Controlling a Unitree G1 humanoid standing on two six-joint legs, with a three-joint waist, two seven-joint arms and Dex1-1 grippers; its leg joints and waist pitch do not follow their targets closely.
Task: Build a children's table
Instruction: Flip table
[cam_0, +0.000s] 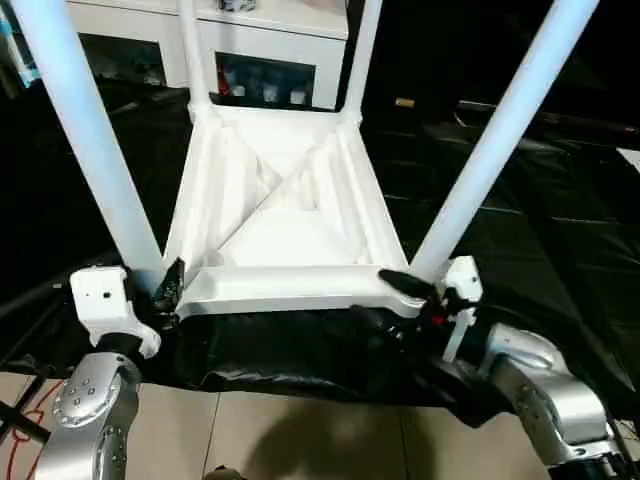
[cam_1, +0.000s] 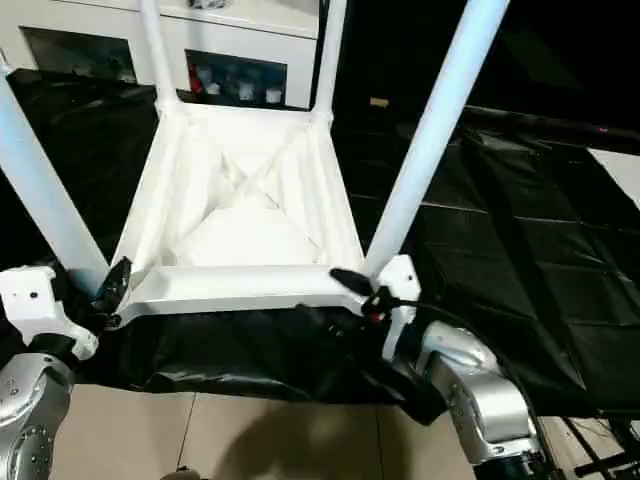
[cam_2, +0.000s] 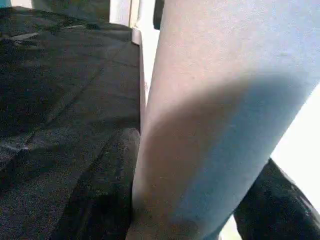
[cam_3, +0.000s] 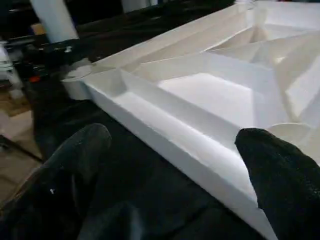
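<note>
**Upturned children's table with both grippers at its near corners**

Nearest, the two silver forearms come up from the tiled floor (cam_0: 300, 440) at the near edge of the scene. The left gripper (cam_0: 168, 288) sits at the near left corner of the children's table (cam_0: 285, 215), its black fingers against the base of the near left leg (cam_0: 85, 130); the left wrist view has that leg close between them, but whether they clamp it I cannot tell. The right gripper (cam_3: 175, 165) stands wide open at the near right corner, one black finger (cam_3: 280, 175) over the table's near rim and the other below it on the black sheet (cam_1: 520, 270), with the rim between them and not pinched.

The table lies upside down on the black sheet, its ribbed underside facing up and its near edge just beyond the sheet's crumpled near hem. Four white legs rise from its corner sockets: the near left leg, the near right leg (cam_0: 500, 130), the far left leg (cam_0: 190, 50) and the far right leg (cam_0: 362, 55).

Farthest off, behind the table, stands a white cabinet (cam_0: 290, 35) with glass-fronted compartments holding small items too blurred to name.
</note>
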